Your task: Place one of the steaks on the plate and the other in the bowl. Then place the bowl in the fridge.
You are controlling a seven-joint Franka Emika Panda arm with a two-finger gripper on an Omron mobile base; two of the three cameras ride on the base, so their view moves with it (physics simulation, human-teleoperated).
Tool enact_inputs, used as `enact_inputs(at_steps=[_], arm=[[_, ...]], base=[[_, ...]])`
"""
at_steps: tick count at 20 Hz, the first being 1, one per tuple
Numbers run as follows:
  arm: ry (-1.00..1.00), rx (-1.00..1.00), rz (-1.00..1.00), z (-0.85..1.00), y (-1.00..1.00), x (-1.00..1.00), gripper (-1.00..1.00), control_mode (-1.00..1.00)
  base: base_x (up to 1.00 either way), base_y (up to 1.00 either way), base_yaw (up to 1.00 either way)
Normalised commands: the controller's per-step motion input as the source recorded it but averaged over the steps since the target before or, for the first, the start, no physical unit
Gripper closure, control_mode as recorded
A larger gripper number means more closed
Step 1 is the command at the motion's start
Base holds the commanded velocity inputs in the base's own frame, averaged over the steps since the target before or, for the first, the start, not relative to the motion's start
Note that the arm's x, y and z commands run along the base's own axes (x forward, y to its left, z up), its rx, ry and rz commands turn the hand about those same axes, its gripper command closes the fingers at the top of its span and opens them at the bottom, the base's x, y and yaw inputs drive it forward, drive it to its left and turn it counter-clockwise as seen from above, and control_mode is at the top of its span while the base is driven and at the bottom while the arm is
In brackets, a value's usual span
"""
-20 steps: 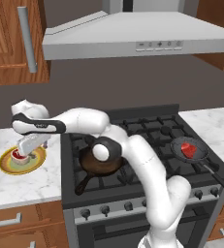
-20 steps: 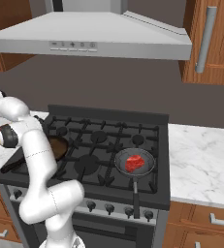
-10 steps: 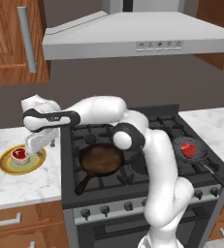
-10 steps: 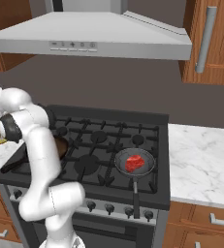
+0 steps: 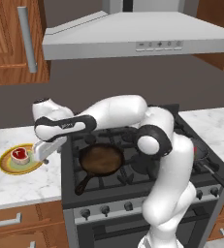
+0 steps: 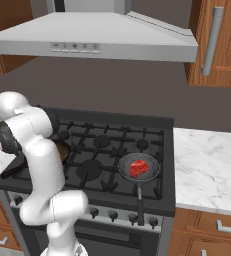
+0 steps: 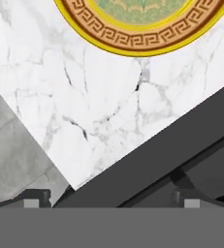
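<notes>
The gripper (image 5: 41,151) is seen just right of the plate (image 5: 7,166), above the marble counter (image 5: 21,181), its fingers spread apart with nothing held between them. One steak (image 5: 20,154) lies on the plate. The other steak (image 6: 138,168) rests in a small pan (image 6: 123,165) on the stove (image 6: 107,150), well apart.

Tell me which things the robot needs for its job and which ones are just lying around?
Needed:
- steak on the plate
- plate
- steak in the small pan

Just lying around:
- empty dark frying pan
- small pan
- stove
- range hood
</notes>
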Motion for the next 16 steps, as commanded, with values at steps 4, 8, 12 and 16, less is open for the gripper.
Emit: enact_inputs(at_steps=[4,8,12,16], arm=[[0.0,0.1,-0.1,0.59,-0.3,-0.2,-1.0,-1.0],[0.01,0.05,-0.12,0.36,-0.41,-0.26,-1.0,-1.0],[0.06,0.0,-0.15,0.31,-0.43,-0.24,-1.0,-1.0],[0.06,-0.01,-0.17,0.09,-0.43,-0.34,-1.0,-1.0]], base=[[0.0,0.0,0.0],[0.0,0.0,0.0],[0.0,0.0,0.0],[0.0,0.0,0.0]])
